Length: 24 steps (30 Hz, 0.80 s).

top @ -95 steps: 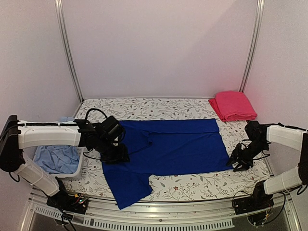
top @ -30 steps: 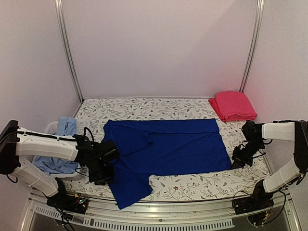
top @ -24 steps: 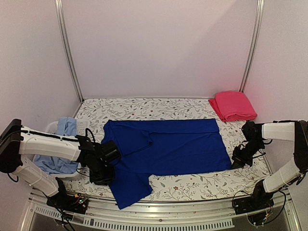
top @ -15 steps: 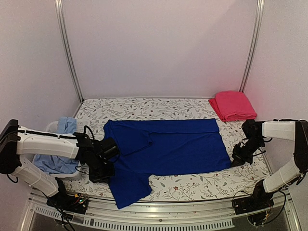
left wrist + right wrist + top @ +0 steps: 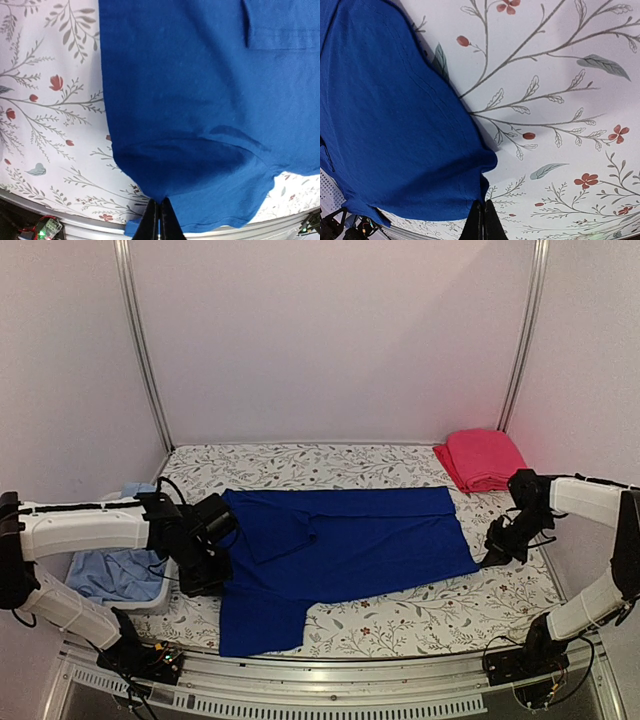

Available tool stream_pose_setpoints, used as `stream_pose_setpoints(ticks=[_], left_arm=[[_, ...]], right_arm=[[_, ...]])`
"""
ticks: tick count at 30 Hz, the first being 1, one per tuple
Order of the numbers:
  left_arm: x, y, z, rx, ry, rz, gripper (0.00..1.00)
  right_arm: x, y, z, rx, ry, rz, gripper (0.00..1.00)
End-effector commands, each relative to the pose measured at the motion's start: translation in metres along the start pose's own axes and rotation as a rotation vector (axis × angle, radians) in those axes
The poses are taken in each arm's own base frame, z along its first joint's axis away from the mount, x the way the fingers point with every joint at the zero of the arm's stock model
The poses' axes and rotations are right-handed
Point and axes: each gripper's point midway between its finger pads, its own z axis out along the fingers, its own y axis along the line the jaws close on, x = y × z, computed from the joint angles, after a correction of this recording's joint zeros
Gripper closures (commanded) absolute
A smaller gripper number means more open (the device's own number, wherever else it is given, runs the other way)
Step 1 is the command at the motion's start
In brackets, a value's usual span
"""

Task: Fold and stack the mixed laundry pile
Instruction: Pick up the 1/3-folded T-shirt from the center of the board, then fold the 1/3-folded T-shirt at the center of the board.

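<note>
The royal-blue shirt [image 5: 360, 540] lies spread across the floral table cover [image 5: 420, 620], one sleeve reaching the near edge. My left gripper [image 5: 210, 583] is shut on the shirt's left edge; in the left wrist view its jaws [image 5: 159, 204] pinch a raised fold of the blue cloth [image 5: 200, 100]. At the shirt's near right corner my right gripper [image 5: 490, 558] is shut on the cloth; the right wrist view shows the hem corner [image 5: 385, 125] caught between its closed tips [image 5: 481, 204]. A folded red-pink garment [image 5: 485, 460] rests at the back right. A light-blue garment [image 5: 115, 575] lies in the basket.
The white basket [image 5: 163, 592] stands at the table's left side, beside my left arm. Metal frame posts [image 5: 140, 350] rise at the back corners, and a metal rail [image 5: 330, 680] runs along the near edge.
My left gripper closed on the shirt's left edge and pulled it up and back-left, so the near sleeve now hangs straighter. My right gripper shifted slightly back with its corner.
</note>
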Motion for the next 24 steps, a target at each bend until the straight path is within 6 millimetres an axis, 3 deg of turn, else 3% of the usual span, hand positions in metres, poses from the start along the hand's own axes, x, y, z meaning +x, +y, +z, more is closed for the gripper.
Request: stream_pose_setpoints(ticks=[1, 7, 17, 24], left_arm=[[-0.026, -0.007, -0.023, 0.035, -0.060, -0.008, 1.00], [-0.065, -0.015, -0.038, 0.060, -0.121, -0.004, 1.00], [-0.117, -0.017, -0.036, 0.057, -0.183, -0.025, 1.00], [-0.145, -0.028, -0.031, 0.072, -0.207, -0.008, 1.00]], right_arm=[[-0.010, 0.005, -0.012, -0.010, -0.027, -0.009, 1.00], [-0.022, 0.009, -0.008, -0.028, -0.041, -0.001, 1.00], [-0.062, 0.033, -0.011, -0.062, -0.078, -0.008, 1.00], [-0.087, 0.043, -0.001, -0.048, -0.059, -0.036, 1.00]])
